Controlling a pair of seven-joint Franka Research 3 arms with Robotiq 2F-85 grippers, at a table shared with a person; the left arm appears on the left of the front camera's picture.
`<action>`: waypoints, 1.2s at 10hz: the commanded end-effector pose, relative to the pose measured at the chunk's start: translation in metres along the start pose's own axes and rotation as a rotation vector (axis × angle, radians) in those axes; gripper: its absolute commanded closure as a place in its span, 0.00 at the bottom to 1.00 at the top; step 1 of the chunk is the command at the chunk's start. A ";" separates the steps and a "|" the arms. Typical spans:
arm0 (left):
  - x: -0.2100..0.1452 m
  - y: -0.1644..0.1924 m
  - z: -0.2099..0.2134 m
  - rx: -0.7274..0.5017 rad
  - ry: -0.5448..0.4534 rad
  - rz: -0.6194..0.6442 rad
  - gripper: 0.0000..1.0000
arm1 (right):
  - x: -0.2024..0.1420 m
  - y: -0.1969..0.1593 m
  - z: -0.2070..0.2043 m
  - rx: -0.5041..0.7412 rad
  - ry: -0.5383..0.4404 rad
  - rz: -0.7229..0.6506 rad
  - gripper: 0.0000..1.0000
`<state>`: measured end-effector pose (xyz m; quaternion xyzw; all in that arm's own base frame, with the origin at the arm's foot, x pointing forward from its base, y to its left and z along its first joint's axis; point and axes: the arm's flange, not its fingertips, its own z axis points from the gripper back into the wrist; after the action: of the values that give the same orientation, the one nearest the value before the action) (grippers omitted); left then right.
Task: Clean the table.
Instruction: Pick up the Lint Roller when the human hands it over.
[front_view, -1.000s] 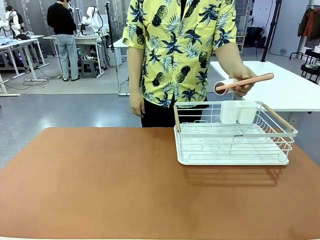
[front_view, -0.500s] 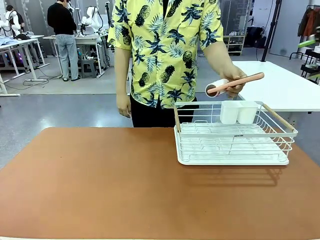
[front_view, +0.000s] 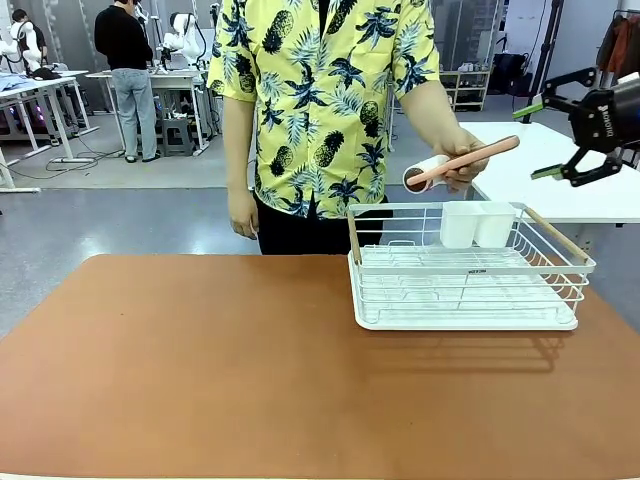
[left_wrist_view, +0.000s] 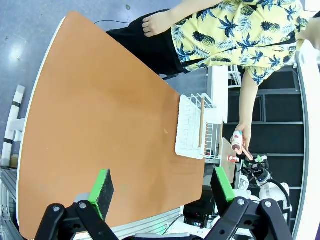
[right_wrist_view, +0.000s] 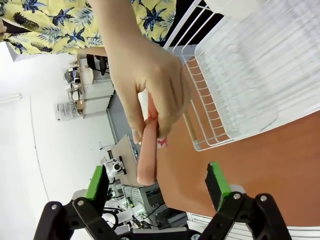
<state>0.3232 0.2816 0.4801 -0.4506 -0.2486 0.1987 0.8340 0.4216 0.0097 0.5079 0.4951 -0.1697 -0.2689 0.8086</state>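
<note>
Orange-brown and smooth, the table (front_view: 200, 370) lies low in front, with a white wire rack (front_view: 465, 290) sitting on its right side. The right fingers (front_view: 530, 107) hang wide apart in the air, up on the right, higher than the rack and well apart from the table. A person's hand (front_view: 466, 175) holds a pink-handled lint roller (front_view: 480, 155) over the rack, and the handle end points at the gap between those fingers. The left fingers (left_wrist_view: 102, 189) are wide apart too, holding nothing, and the table lies far below them.
</note>
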 end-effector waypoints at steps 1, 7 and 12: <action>0.000 0.001 0.003 -0.018 -0.001 -0.006 0.00 | -0.008 0.003 -0.014 0.013 -0.033 0.003 0.00; 0.000 0.001 0.003 -0.018 -0.001 -0.006 0.00 | -0.006 0.001 -0.048 -0.012 -0.051 -0.011 0.00; 0.000 0.001 0.003 -0.018 -0.001 -0.006 0.00 | 0.004 -0.008 -0.051 0.008 -0.018 0.032 0.36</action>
<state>0.3230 0.2817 0.4801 -0.4505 -0.2487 0.1989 0.8340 0.4450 0.0384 0.4842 0.4818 -0.1822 -0.2702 0.8134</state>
